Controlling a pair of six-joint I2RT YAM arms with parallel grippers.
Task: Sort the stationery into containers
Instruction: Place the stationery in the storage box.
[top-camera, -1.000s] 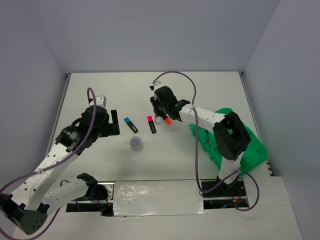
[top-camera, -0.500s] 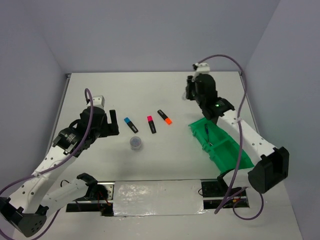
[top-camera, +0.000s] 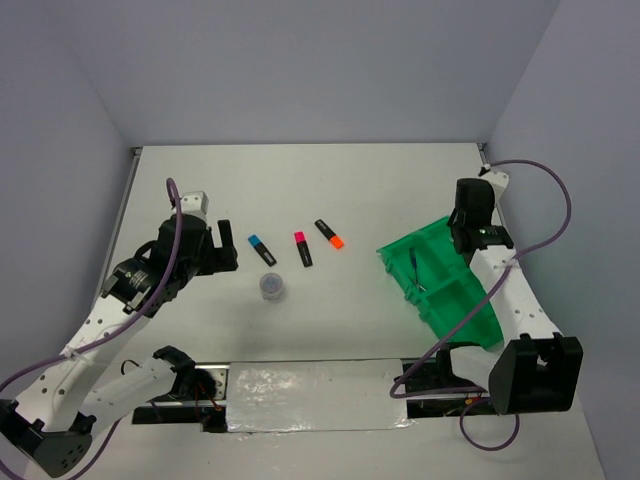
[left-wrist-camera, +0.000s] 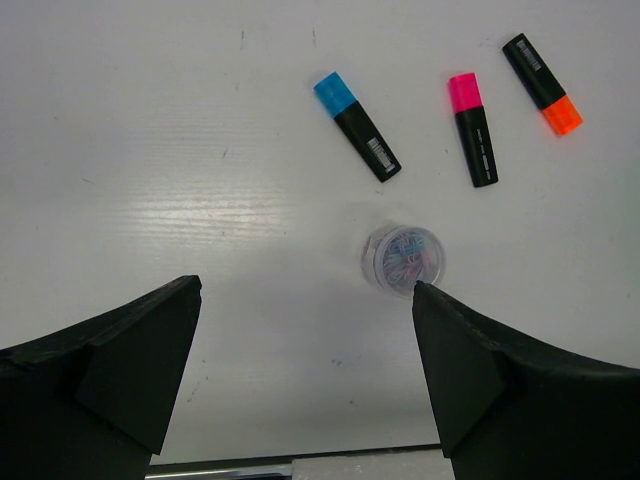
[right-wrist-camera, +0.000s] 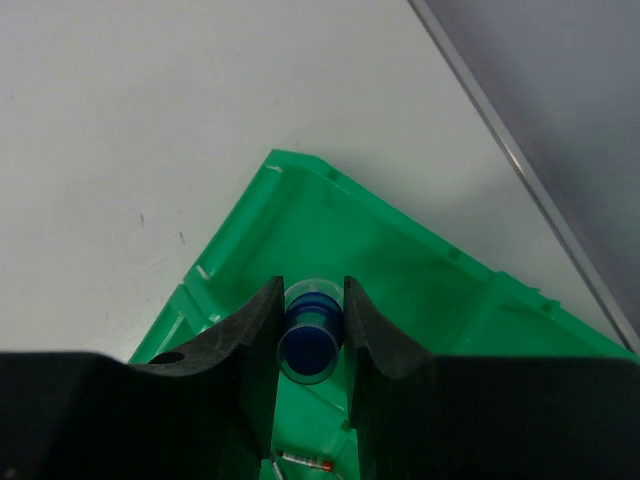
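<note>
My right gripper is shut on the white blue-capped bottle and holds it over the far corner compartment of the green tray. In the top view this gripper hangs over the tray's far end. A thin red pen lies in the tray, where pens also show from above. On the table lie the blue, pink and orange highlighters and the round tub. My left gripper is open and empty above the table, the tub by its right fingertip.
The tray sits at the table's right side near the right wall. The highlighters and the tub lie mid-table, between the two arms. A grey metal strip runs along the near edge.
My right arm has swung from the table's middle, near the highlighters, to the right over the green tray, carrying the bottle. My left arm has hardly moved.
</note>
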